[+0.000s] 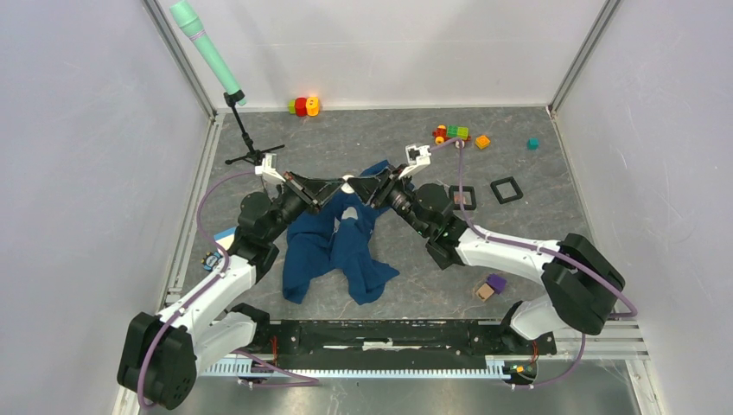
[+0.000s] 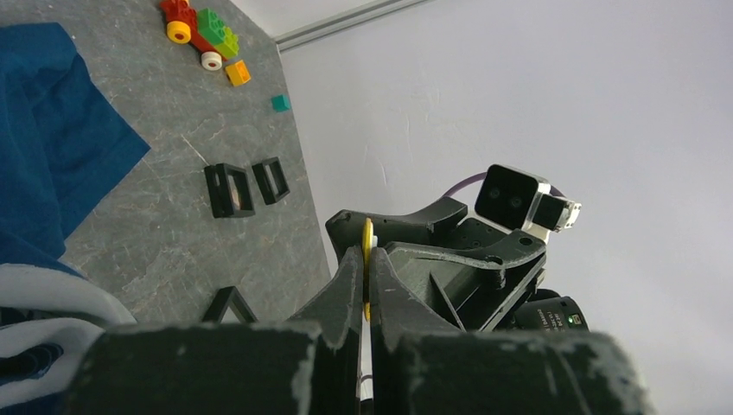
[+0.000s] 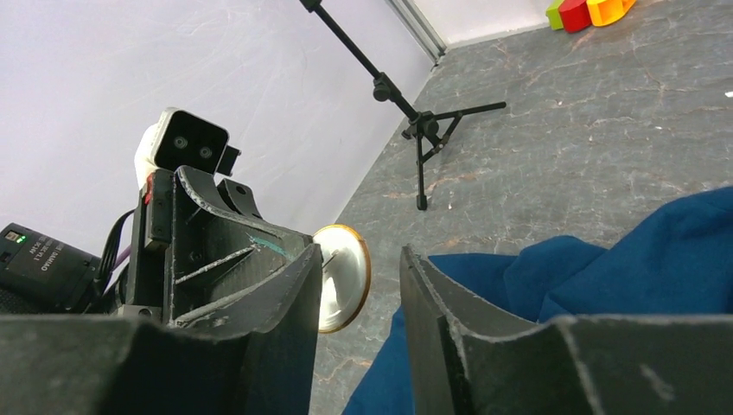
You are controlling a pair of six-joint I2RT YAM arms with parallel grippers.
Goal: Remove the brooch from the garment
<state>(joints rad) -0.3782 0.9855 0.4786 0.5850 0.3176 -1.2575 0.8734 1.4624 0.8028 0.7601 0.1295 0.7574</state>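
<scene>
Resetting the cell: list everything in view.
T-shirt: 1, dark blue, centre
brooch: 1, white, gold rim, in left gripper
mic stand: 1, black, green mic, back left
toy: 1, red-yellow-green, back wall
brick car: 1, multicolour, back right
brick: 1, orange, beside car
cube: 1, teal, back right
frames: 3, black, right of centre
blocks: 2, purple, tan, near right
flat item: 1, light blue, by left arm
left gripper: shut on brooch
right gripper: open, beside brooch

Left gripper (image 2: 366,259), 6 o'clock: fingers closed on the brooch (image 2: 368,235), a thin gold-rimmed disc seen edge-on. Blue T-shirt (image 2: 52,130), 9 to 10 o'clock, on the grey table (image 2: 173,251). Two black square frames (image 2: 229,190), 10 o'clock. Toy bricks (image 2: 203,30), 11 o'clock. Other arm's camera (image 2: 519,197), 3 o'clock.
</scene>
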